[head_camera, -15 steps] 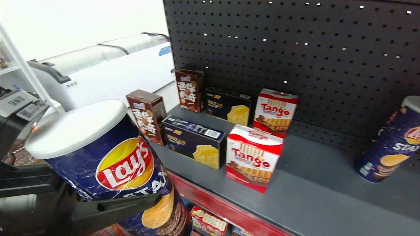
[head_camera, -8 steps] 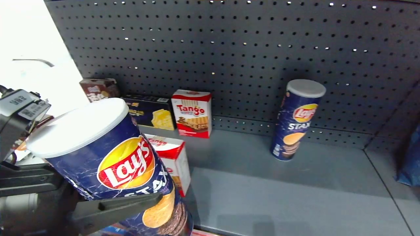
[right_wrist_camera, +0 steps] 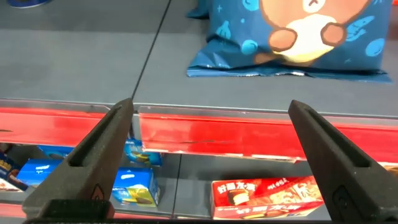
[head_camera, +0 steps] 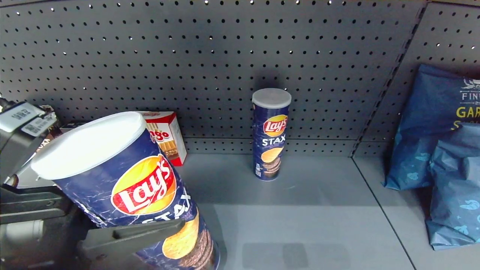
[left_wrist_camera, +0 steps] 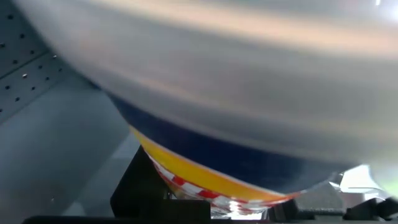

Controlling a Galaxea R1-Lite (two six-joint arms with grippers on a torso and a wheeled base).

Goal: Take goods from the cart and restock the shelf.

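The left gripper [head_camera: 123,221] is clamped across the lower body of a blue chip can [head_camera: 123,180], with one dark finger lying across the can's front. The can leans, its white lid tipped toward the robot's left, and it hangs at the near left of the grey shelf [head_camera: 300,225]. In the left wrist view the can [left_wrist_camera: 217,124] sits right against the camera.

From where I stand, the step is setting it down, and the lean is the first thing to fix. It should be brought upright before it goes down, or it will land on its rim and roll.

A good spot looks to be the bare deck beside the standing can [head_camera: 270,135], which sits upright near the pegboard [head_camera: 225,56]. Come in from the front, apart from the red-and-white wafer box [head_camera: 168,135], and leave a gap to the standing can, since a tall, narrow tube like that tips at a nudge. Only let go once the base sits flat.

The right gripper [right_wrist_camera: 214,162] hangs spread open and empty, low before the shelf's red front edge [right_wrist_camera: 311,134], right in front of the blue bags [head_camera: 442,150].
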